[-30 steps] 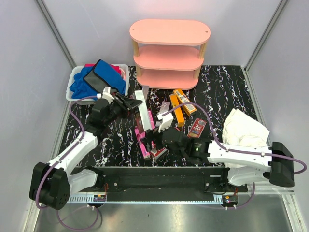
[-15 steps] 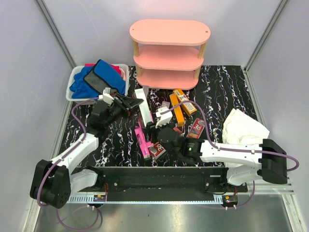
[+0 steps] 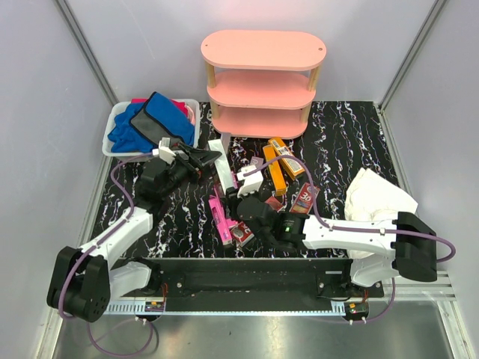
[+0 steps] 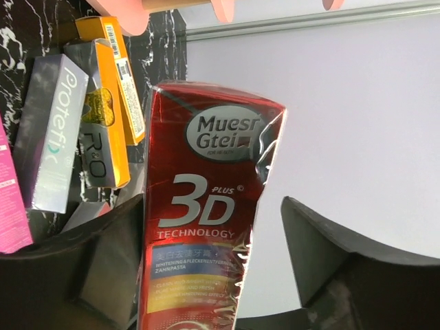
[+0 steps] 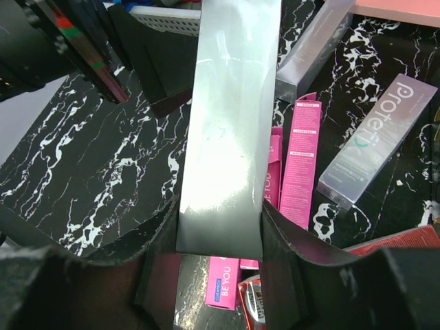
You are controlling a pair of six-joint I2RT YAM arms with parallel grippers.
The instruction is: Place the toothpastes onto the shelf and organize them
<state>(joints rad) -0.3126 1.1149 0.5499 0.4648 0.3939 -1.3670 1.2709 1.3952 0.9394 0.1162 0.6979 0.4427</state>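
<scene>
Evidently light, stiff, glossy, crushable: right tool (image 5: 221,234) pinches red box (image 5: 230,124) across its width; left tool (image 4: 213,261) seemingly sits open around the same box (image 4: 206,192).

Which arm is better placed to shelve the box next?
Probably right: the left hand is nearer the shelf but open; the right hand, though farther back, holds the red box.

Toothpaste boxes (image 3: 287,159) lie scattered before the shelf (image 3: 262,51).
</scene>
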